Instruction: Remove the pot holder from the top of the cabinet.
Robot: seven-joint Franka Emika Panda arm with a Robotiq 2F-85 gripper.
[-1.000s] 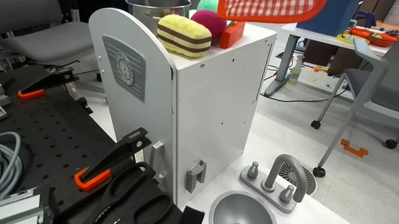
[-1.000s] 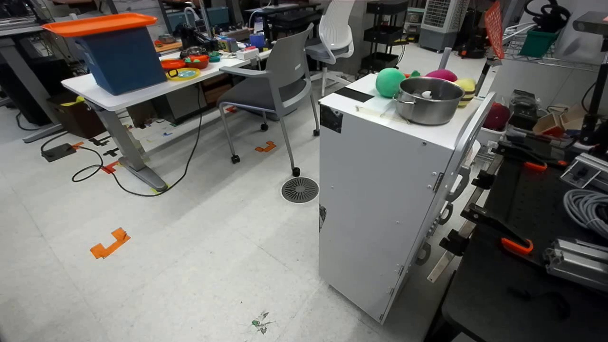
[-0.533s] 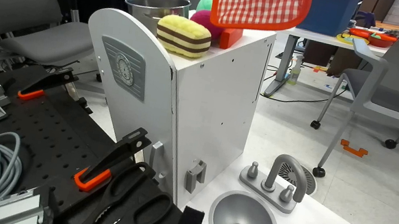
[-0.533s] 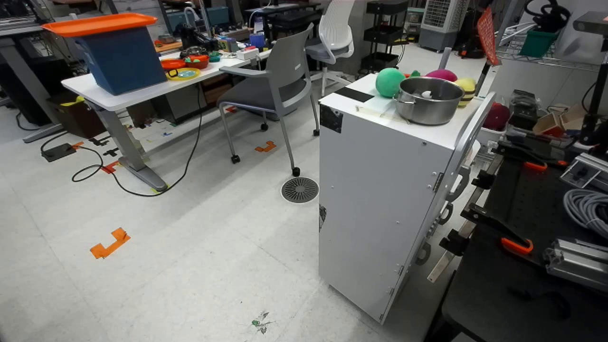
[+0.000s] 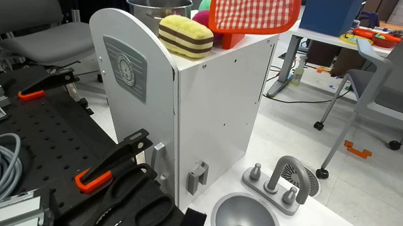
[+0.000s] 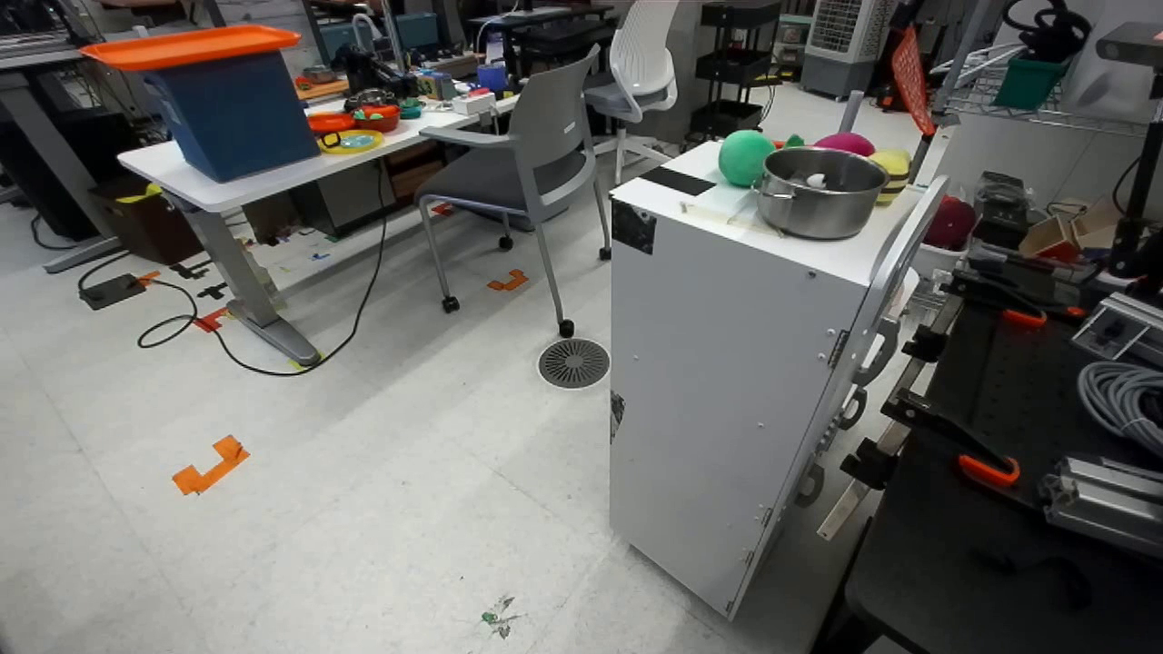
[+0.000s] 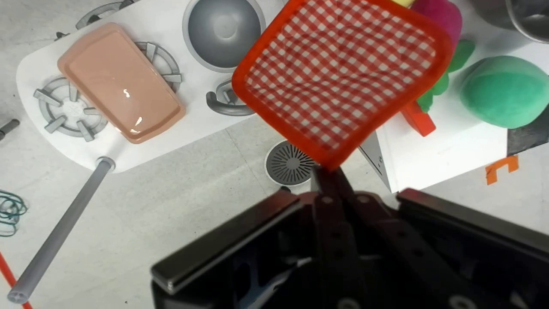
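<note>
Closest in the wrist view, the black two-finger gripper (image 7: 329, 171) pinches a corner of the flat, square, red-and-white checked cloth pot holder (image 7: 341, 73), its jaws pressed together on the fabric; the rest hangs in mid-air. Over the last second the pot holder has slid leftward and lower in both exterior views. Its bottom edge now hides more of the magenta ball (image 5: 200, 16) and the red-orange bar (image 5: 231, 42) in an exterior view, yet in an exterior view, beyond the round steel pot (image 6: 818, 200), a gap separates it from what stands on the white boxy toy cabinet (image 6: 727, 381), where nothing has shifted. So the lifting looks done; lowering it onto the cabinet top seems under way, and further sinking here would bring it down to those things. Farther below, it partly screens the grey round sink bowl (image 7: 223, 47).
</note>
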